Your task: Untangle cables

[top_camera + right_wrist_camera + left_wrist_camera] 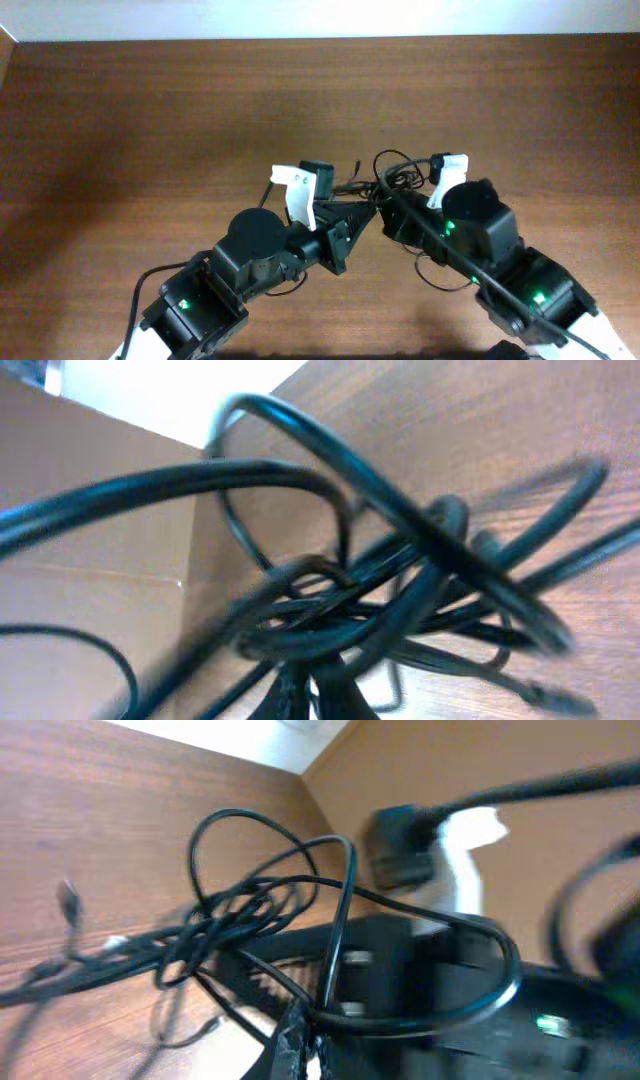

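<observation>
The cables (395, 178) are a knot of thin black cords held up above the wooden table, and a small plug end (357, 166) sticks out to the left. In the overhead view my left gripper (366, 213) and right gripper (390, 203) meet tip to tip at the knot. In the left wrist view the tangle (240, 910) hangs in loops, and the left gripper (305, 1042) is shut on one cord of it. In the right wrist view the loops (400, 590) fill the frame, and the right gripper (322, 690) is shut on the cords.
The right arm's dark body (450, 980) stands right behind the tangle in the left wrist view. A brown cardboard wall (90, 560) stands at the table's side. A thick arm cable (150, 285) runs by the left arm's base.
</observation>
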You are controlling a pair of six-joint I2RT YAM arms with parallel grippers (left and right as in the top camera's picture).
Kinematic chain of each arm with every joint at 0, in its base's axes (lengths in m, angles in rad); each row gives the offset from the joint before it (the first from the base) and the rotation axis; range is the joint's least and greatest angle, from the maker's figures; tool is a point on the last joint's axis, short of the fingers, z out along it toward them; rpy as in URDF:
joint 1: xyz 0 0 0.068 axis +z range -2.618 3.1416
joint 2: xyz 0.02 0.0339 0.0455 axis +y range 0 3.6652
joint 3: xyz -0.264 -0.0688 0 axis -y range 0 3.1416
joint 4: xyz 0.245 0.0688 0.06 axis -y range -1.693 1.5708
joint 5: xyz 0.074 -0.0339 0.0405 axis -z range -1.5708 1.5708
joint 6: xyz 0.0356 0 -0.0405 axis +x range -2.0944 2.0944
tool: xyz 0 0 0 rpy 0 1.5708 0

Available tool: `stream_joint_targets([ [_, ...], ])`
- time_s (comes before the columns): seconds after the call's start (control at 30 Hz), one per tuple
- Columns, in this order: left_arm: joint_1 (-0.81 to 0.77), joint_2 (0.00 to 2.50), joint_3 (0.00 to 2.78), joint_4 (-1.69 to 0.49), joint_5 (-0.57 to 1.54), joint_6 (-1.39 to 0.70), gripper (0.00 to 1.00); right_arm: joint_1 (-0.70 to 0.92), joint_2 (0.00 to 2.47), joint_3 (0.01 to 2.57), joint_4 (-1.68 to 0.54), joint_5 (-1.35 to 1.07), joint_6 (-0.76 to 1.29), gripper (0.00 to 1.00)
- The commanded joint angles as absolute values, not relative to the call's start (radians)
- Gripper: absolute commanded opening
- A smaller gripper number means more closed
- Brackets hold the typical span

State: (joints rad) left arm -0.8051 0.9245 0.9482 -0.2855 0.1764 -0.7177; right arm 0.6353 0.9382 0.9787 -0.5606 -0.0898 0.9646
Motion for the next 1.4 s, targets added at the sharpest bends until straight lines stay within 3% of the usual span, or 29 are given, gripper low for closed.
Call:
stream_joint_targets([
  [0.0, -0.809, 0.889, 0.962, -0.324, 0.042, -0.702, 0.00, 0.633, 0.771, 0.980, -0.604, -0.071, 0.767, 0.04],
  [0.13, -0.809, 0.879, 0.962, -0.421, -0.239, -0.702, 0.00, 0.633, 0.371, 0.980, -0.673, -0.067, 0.628, 0.04],
  [0.23, -0.809, 0.880, 0.962, -0.403, -0.216, -0.710, 0.00, 0.633, 0.190, 0.980, -0.708, 0.015, 0.628, 0.05],
  [0.33, -0.809, 0.880, 0.962, -0.297, -0.019, -0.627, 0.00, 0.634, 0.208, 0.949, -0.748, -0.019, 0.802, 0.30],
  [0.4, -0.809, 0.880, 0.962, -0.266, 0.005, -0.628, 0.00, 0.635, 0.244, 0.874, -0.718, -0.037, 1.016, 0.63],
  [0.43, -0.809, 0.880, 0.962, -0.262, 0.005, -0.629, 0.00, 0.635, 0.255, 0.847, -0.700, -0.037, 1.029, 0.72],
  [0.47, -0.809, 0.880, 0.962, -0.262, 0.006, -0.643, 0.00, 0.635, 0.270, 0.807, -0.690, -0.024, 1.029, 0.87],
  [0.5, -0.809, 0.880, 0.962, -0.261, 0.006, -0.643, 0.00, 0.635, 0.290, 0.765, -0.645, 0.004, 1.030, 0.83],
  [0.53, -0.809, 0.880, 0.962, -0.257, 0.022, -0.643, 0.00, 0.635, 0.321, 0.725, -0.568, -0.028, 1.031, 0.66],
  [0.6, -0.809, 0.880, 0.962, -0.233, 0.100, -0.608, 0.00, 0.635, 0.399, 0.715, -0.499, -0.115, 1.155, 0.49],
  [0.67, -0.810, 0.882, 0.962, -0.232, 0.113, -0.459, 0.00, 0.635, 0.511, 0.725, -0.404, -0.219, 1.239, 0.49],
  [0.9, -0.812, 0.892, 0.962, -0.234, 0.222, -0.454, 0.00, 0.634, 0.825, 0.745, -0.143, -0.250, 1.367, 0.51],
  [1.07, -0.812, 0.892, 0.962, -0.282, 0.222, -0.453, 0.00, 0.633, 0.837, 0.798, -0.142, -0.176, 1.390, 0.55],
  [1.13, -0.811, 0.892, 0.962, -0.286, 0.217, -0.408, 0.00, 0.633, 0.831, 0.807, -0.143, -0.249, 1.401, 0.59],
  [1.27, -0.810, 0.892, 0.962, -0.293, 0.019, -0.410, 0.00, 0.633, 0.746, 0.809, -0.301, -0.255, 1.404, 0.59],
  [1.37, -0.811, 0.892, 0.962, -0.293, -0.011, -0.410, 0.00, 0.633, 0.698, 0.809, -0.334, -0.251, 1.404, 0.59],
])
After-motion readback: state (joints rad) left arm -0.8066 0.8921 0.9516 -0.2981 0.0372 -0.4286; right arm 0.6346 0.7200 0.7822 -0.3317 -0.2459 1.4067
